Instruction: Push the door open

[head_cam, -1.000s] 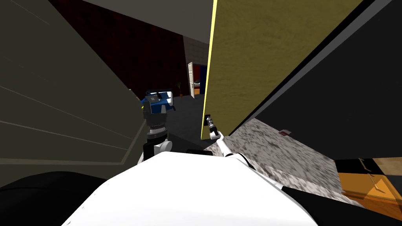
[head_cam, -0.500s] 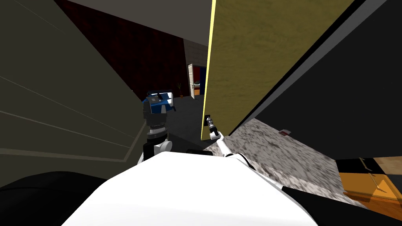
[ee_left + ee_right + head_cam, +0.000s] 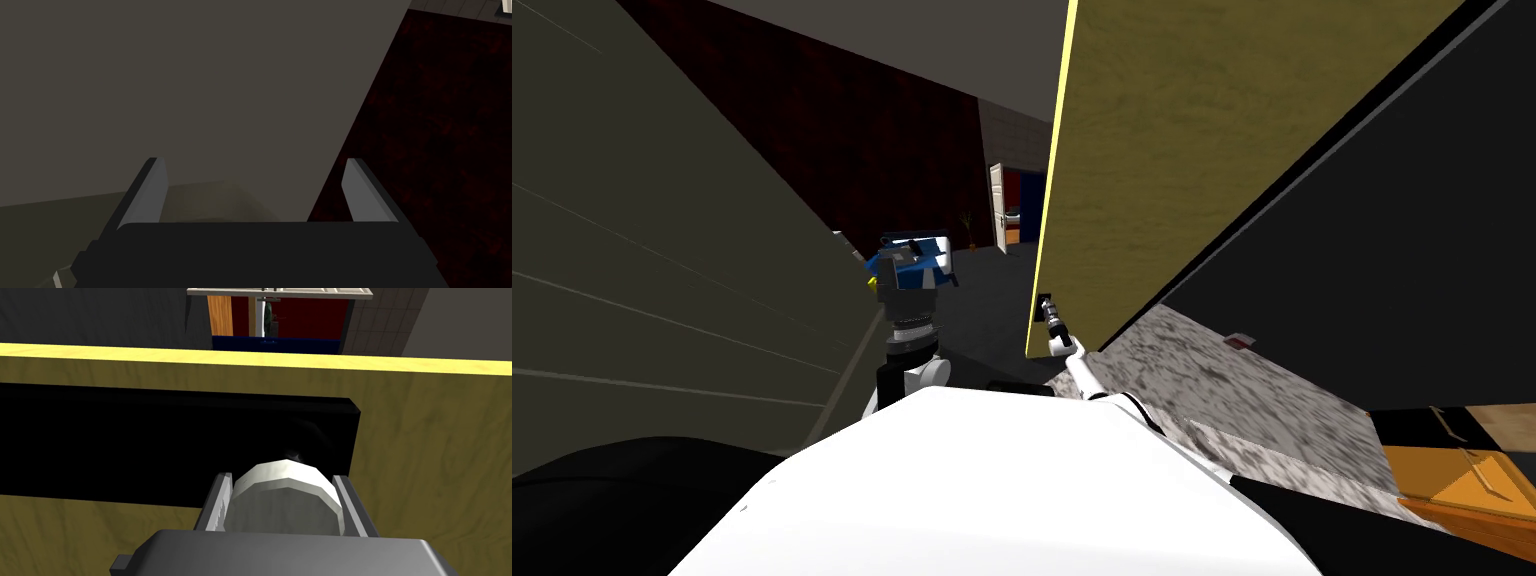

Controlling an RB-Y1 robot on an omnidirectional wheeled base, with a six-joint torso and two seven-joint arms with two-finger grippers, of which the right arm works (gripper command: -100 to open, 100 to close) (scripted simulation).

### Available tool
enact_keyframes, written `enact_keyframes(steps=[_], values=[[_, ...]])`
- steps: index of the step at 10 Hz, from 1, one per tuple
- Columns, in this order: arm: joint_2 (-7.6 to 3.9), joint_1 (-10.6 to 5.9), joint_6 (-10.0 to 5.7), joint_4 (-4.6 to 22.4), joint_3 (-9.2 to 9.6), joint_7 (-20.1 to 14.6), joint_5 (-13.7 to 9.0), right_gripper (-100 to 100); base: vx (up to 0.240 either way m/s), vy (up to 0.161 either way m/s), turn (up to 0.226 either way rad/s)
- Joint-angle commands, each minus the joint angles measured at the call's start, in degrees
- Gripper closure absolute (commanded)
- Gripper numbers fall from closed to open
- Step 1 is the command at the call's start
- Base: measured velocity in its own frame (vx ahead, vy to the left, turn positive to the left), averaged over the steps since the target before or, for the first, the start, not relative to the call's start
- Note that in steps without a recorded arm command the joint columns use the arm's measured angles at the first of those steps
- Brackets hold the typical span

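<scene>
Right gripper (image 3: pixel 282 478) pinched white rounded knob (image 3: pixel 285 503) on yellow wood-grain door (image 3: pixel 1162 150), at my 1 o'clock; left gripper (image 3: pixel 255 165) spread apart at 11 o'clock

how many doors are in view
2: the yellow-brown door beside me, its white knob held by the right end effector; a white door standing open far across the room. Others may be hidden.

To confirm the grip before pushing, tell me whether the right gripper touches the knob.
Touching. The right wrist view shows the right gripper with its fingers pressed against both sides of the white knob.
</scene>
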Motion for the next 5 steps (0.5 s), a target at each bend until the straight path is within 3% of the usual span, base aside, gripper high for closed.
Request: enact_keyframes(steps=[1,3,5], values=[[-1.39,-0.61,-0.37,0.42,-1.41,-0.07,-0.43,100,0.191,0.144,-0.049],[-1.79,-0.64,-0.33,0.52,-2.49,0.20,-0.71,100,0.136,0.098,-0.041],[-2.17,-0.67,-0.29,0.63,-3.67,0.50,-1.00,100,0.159,0.149,-0.088]])
